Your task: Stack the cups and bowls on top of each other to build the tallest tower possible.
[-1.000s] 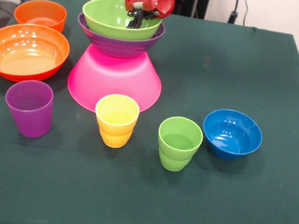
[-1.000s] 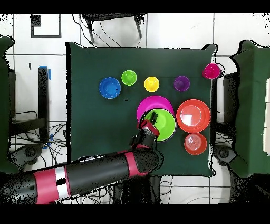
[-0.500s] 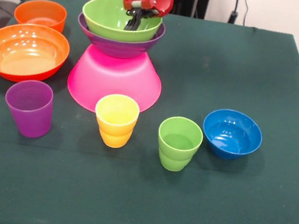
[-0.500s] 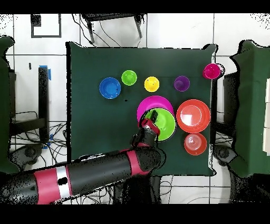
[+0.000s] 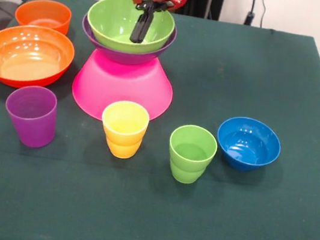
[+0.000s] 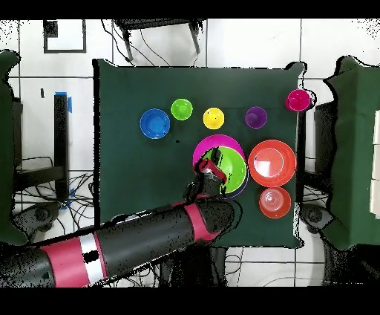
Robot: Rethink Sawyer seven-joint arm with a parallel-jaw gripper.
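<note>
Hanging over the tower (image 5: 125, 66) of shiny plastic bowls, the robot's black gripper (image 5: 140, 31) dips its closed, empty fingers into the round lime green bowl (image 5: 120, 22) on top. At the tower's six o'clock stands the ribbed yellow plastic cup (image 5: 124, 129), with the ribbed green plastic cup (image 5: 191, 153) at four o'clock.

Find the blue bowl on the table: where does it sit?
In the front view the blue bowl sits right of centre, beside the green cup.
</note>
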